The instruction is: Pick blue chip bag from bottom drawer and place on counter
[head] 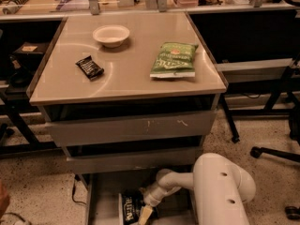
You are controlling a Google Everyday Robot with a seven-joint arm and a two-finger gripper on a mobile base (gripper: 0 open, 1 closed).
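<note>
The blue chip bag (129, 209) lies in the open bottom drawer (101, 200), dark navy with white lettering, at the bottom edge of the view. My gripper (144, 214) reaches down into the drawer from the white arm (220, 191) and sits over the bag's right half, partly cut off by the frame. The counter (126, 74) is the beige top of the cabinet above.
On the counter lie a green chip bag (174, 60), a small black candy bar wrapper (89, 67) and a white bowl (111, 34). The two upper grey drawers (131, 128) overhang the bottom one. An office chair base (276, 153) stands to the right.
</note>
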